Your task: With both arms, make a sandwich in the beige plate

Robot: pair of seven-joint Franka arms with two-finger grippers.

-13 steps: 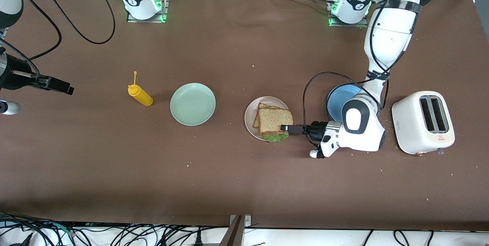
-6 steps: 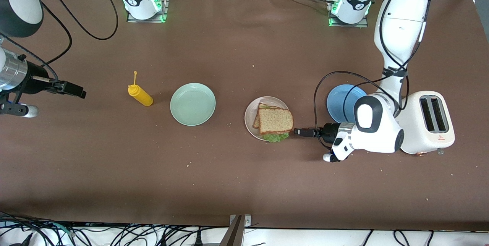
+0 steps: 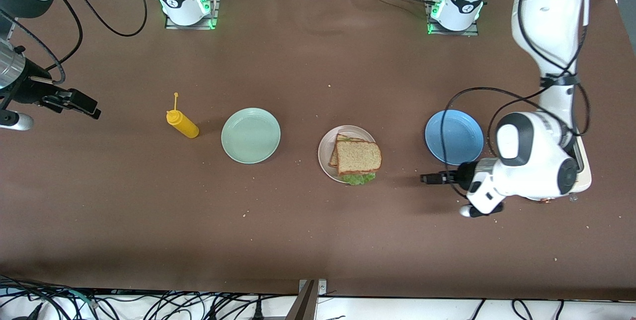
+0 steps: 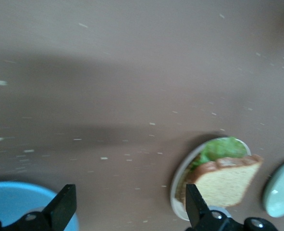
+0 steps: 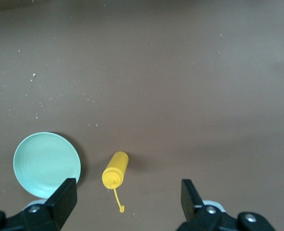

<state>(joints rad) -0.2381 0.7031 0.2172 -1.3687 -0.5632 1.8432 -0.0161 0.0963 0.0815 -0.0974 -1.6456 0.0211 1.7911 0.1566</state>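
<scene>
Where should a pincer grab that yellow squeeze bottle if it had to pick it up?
Probably around the middle of the yellow bottle's body, coming down from above. It stands upright on the table, so its round flanks are open to both fingers, while its thin nozzle and dangling cap look too slim to hold. The right pincer, open, is the closer one.

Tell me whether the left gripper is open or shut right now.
Open. The left gripper shows its two fingers spread wide apart with nothing between them; it hangs over bare table beside the blue plate.
</scene>
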